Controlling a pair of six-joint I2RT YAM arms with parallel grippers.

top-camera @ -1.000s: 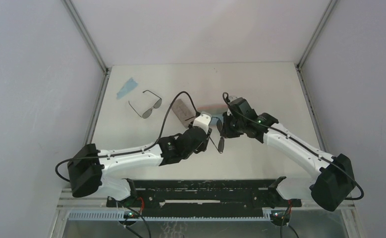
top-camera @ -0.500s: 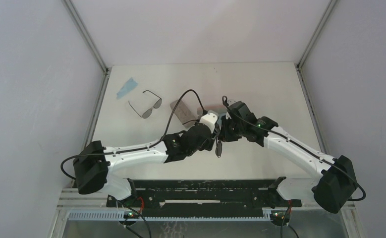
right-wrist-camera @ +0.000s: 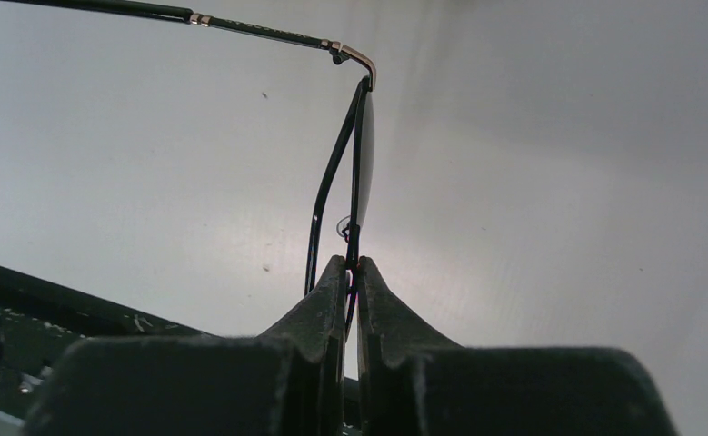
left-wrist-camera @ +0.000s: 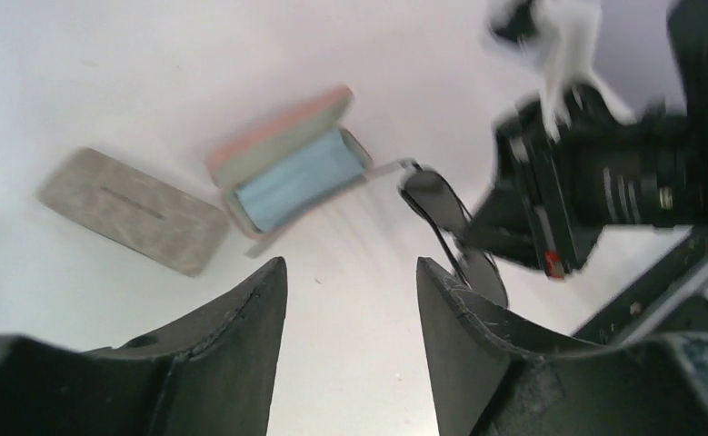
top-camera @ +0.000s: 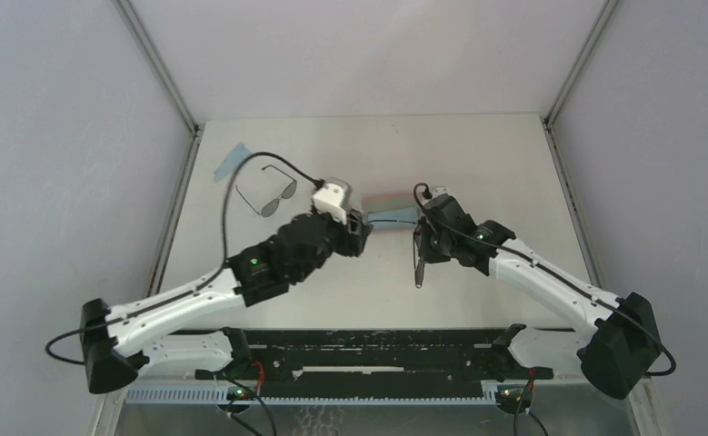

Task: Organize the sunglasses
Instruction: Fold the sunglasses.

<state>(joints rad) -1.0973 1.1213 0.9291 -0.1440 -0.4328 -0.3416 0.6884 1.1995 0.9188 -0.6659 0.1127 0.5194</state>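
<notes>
My right gripper (right-wrist-camera: 352, 265) is shut on the bridge of a thin black wire pair of sunglasses (right-wrist-camera: 361, 150) and holds it edge-on above the table; in the top view the gripper (top-camera: 421, 243) has the pair (top-camera: 418, 269) hanging below it. The left wrist view shows this pair's (left-wrist-camera: 439, 202) dark roundish lenses. My left gripper (left-wrist-camera: 350, 313) is open and empty, left of the held pair and apart from it (top-camera: 357, 229). The second pair of sunglasses (top-camera: 268, 193), with roundish lenses, lies open on the table at the far left.
An open pink case (left-wrist-camera: 286, 168) with a light blue cloth inside lies between the grippers (top-camera: 388, 214). A closed grey-brown case (left-wrist-camera: 132, 211) lies left of it, hidden under my left wrist in the top view. Another light blue cloth (top-camera: 233, 160) lies at the far left.
My left gripper has pulled away from the held sunglasses, back and to the left, and now covers the grey-brown case. My right gripper keeps the pair and has shifted slightly right.
</notes>
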